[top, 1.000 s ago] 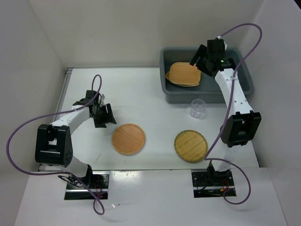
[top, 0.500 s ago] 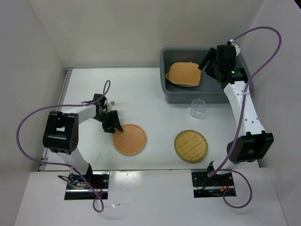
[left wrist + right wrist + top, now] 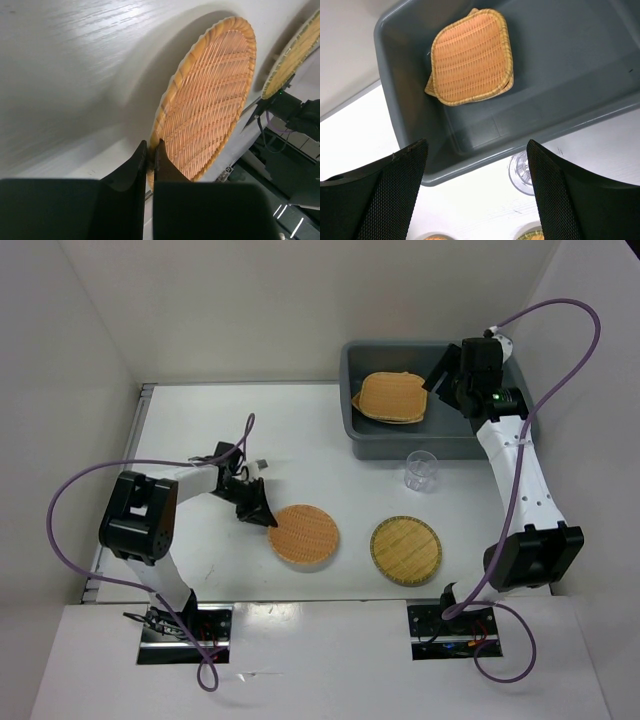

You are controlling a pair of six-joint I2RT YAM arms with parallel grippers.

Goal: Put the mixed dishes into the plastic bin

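In the top external view, the plastic bin is seen at the far right of the counter. Two rounded-square plates are lying stacked inside it, against its left wall. The right gripper is held above the bin, over its right half. The glass cup is standing upright on the counter just beside the near wall of the bin, outside it. The paler round plate is lying nearer to the arm bases than the cup. The round orange plate is lying well apart from the bin, to its near left, and its left edge is met by the left gripper.

In the left wrist view, the left gripper is clenched on the rim of the round orange plate. The paler round plate is seen behind it.

In the right wrist view, the jaws of the right gripper are spread wide and nothing is held between them. Below them the plastic bin is seen with the rounded-square plates on its floor, the lower one showing only at a corner. The glass cup is seen outside the bin wall.
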